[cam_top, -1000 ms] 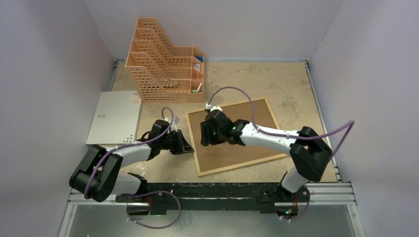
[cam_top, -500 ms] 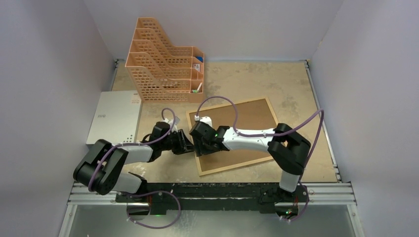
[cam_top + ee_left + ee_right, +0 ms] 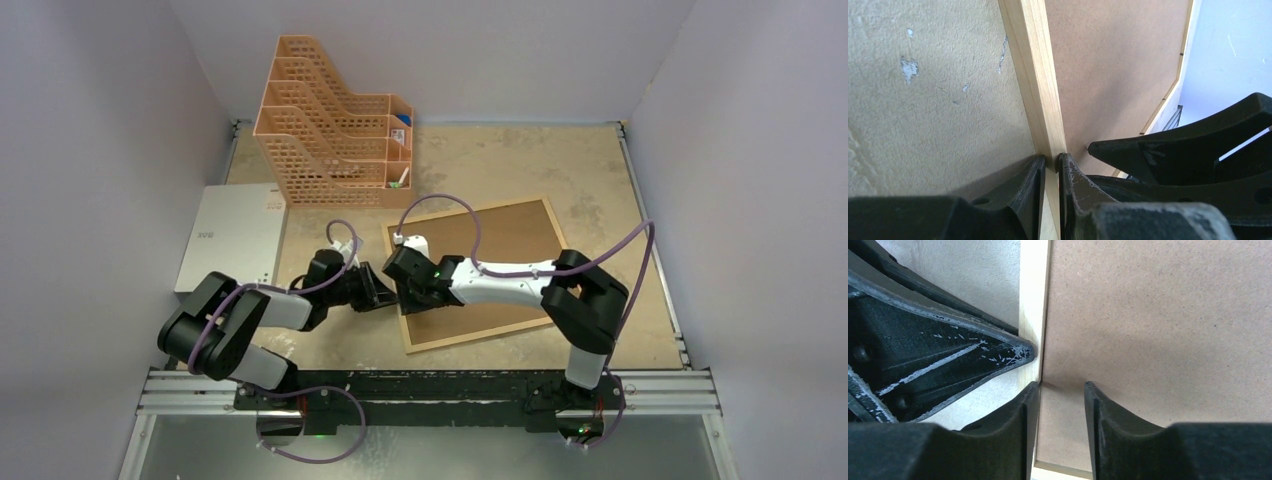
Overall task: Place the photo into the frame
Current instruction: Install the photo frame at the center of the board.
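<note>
The frame (image 3: 1035,75) lies face down on the worktop (image 3: 600,170), right of centre, with the brown backing board (image 3: 500,235) seated in it. The left end effector (image 3: 1051,157) is clamped on the frame's left wooden rail, one finger on each side. The right end effector (image 3: 1062,385) hovers over the board's left edge with its jaws apart and nothing between them, one fingertip at the seam between rail and board. The photo shows in no view. The task looks to be at an early stage: the back is not yet out, and lifting it, laying in the photo and closing up all remain.
</note>
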Motion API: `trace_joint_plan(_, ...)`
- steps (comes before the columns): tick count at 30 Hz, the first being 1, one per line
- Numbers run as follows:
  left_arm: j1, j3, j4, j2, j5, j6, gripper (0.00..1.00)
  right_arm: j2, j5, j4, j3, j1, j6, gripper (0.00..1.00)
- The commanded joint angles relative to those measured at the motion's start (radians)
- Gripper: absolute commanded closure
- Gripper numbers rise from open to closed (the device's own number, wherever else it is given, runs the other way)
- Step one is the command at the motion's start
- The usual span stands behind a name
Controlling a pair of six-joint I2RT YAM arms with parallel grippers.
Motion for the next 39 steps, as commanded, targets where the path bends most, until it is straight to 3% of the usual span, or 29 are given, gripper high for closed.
trace_joint_plan(1,-0.006,-0.049,-0.145,0.037,-0.167,0.053,0.84,0.034,0.029,-0.067,-0.028,0.006,-0.013,0.62)
trace_joint_plan(18,-0.006,-0.056,-0.168,0.04,-0.213,0.055,0.84,0.059,-0.003,-0.074,-0.108,0.006,-0.061,0.99)
trace_joint_plan(39,-0.005,-0.046,-0.261,0.054,-0.297,0.052,0.9,0.015,-0.058,-0.061,-0.239,-0.028,-0.047,1.0)
